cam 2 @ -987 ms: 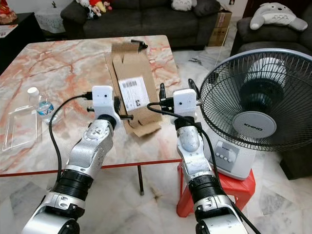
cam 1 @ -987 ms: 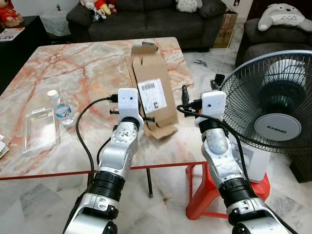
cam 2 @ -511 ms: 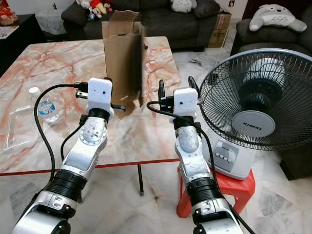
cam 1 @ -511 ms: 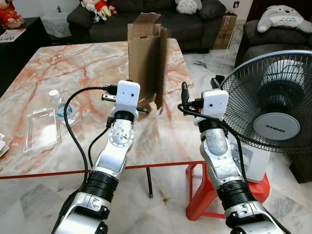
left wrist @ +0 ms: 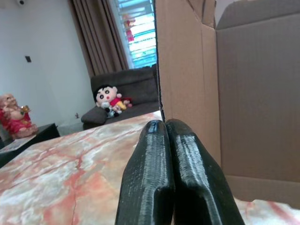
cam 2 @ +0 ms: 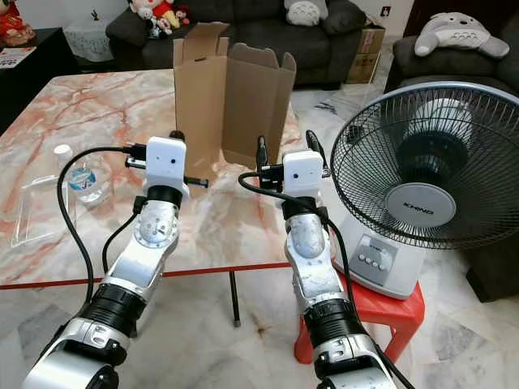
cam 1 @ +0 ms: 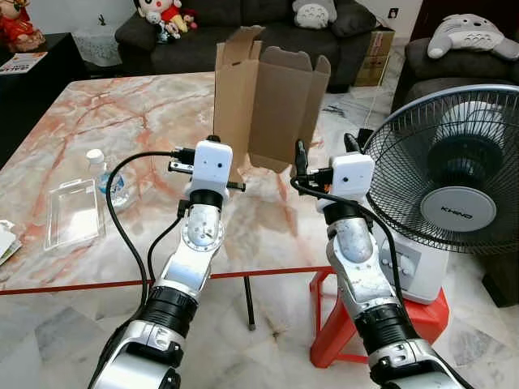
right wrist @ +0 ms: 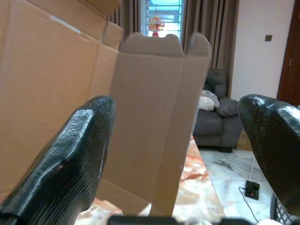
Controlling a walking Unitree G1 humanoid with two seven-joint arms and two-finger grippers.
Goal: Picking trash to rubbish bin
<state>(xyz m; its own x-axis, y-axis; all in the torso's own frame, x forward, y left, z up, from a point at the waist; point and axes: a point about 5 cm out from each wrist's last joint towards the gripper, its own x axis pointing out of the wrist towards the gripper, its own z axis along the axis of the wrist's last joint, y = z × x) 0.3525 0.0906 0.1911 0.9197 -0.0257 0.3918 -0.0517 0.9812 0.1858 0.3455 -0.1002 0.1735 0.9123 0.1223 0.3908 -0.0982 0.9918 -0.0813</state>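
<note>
A flattened brown cardboard box (cam 1: pixel 268 97) stands upright above the marble table (cam 1: pixel 122 113), partly unfolded, its flaps pointing up. My left gripper (cam 1: pixel 234 185) is shut on the box's left edge and holds it up; in the left wrist view the fingers (left wrist: pixel 164 154) press together right at the cardboard's edge. My right gripper (cam 1: pixel 324 151) is open just right of the box's lower corner, over the table's right part. In the right wrist view its fingers (right wrist: pixel 86 136) stand wide apart, with the cardboard (right wrist: pixel 150 117) ahead and nothing between them.
A small water bottle (cam 1: pixel 103 175) and a clear plastic tray (cam 1: pixel 73 212) lie on the table's left part. A standing fan (cam 1: pixel 450 186) on a red stool (cam 1: pixel 381 320) is close beside my right arm. Sofas with plush toys stand behind.
The cardboard lay flat on the table a second ago. My left gripper has lifted it upright, and it has swung open toward the right gripper. The right gripper moved slightly left.
</note>
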